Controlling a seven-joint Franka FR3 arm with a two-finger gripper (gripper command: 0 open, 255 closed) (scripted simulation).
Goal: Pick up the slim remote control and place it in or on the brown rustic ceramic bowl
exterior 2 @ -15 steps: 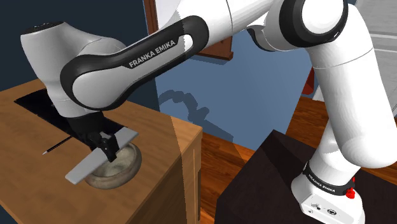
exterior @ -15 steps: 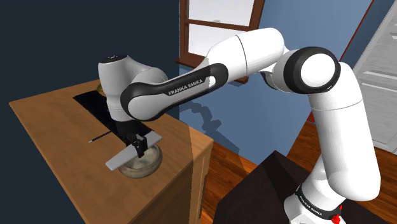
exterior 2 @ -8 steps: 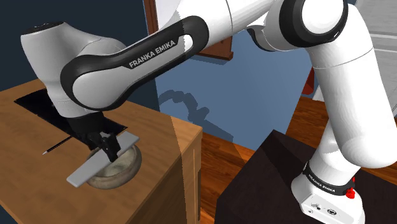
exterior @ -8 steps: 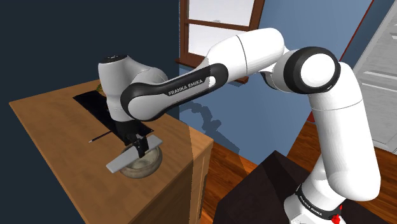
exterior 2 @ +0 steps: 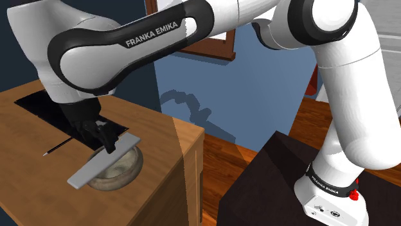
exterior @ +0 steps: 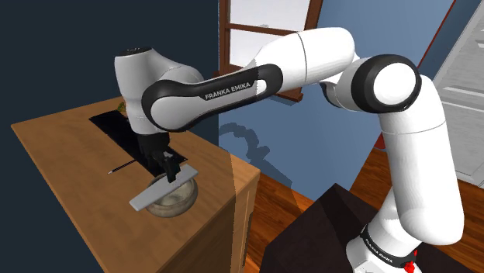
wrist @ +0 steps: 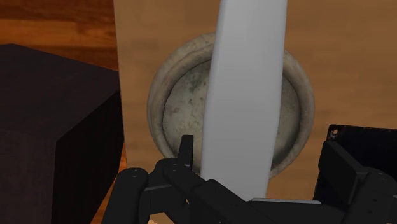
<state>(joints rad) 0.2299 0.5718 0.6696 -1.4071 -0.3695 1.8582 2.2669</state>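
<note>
Wood flooring (exterior: 287, 198) and the black stand (exterior: 326, 233) lie nearest; on the wooden cabinet (exterior: 62, 155) past them, the grey slim remote (exterior: 151, 194) rests slantwise across the rim of the mottled brownish bowl (exterior: 182, 203). Just above, the black gripper (exterior: 171, 172) hangs with fingers (wrist: 186, 156) spread (neither clasps the remote), a blue wall (exterior: 310, 139) and window (exterior: 267, 15) behind.

Slim grey remote (exterior: 163, 188) lies tilted across rim of mottled beige-brown bowl (exterior: 178, 204), bowl upright on wooden surface (exterior: 62, 155) near its edge
</note>
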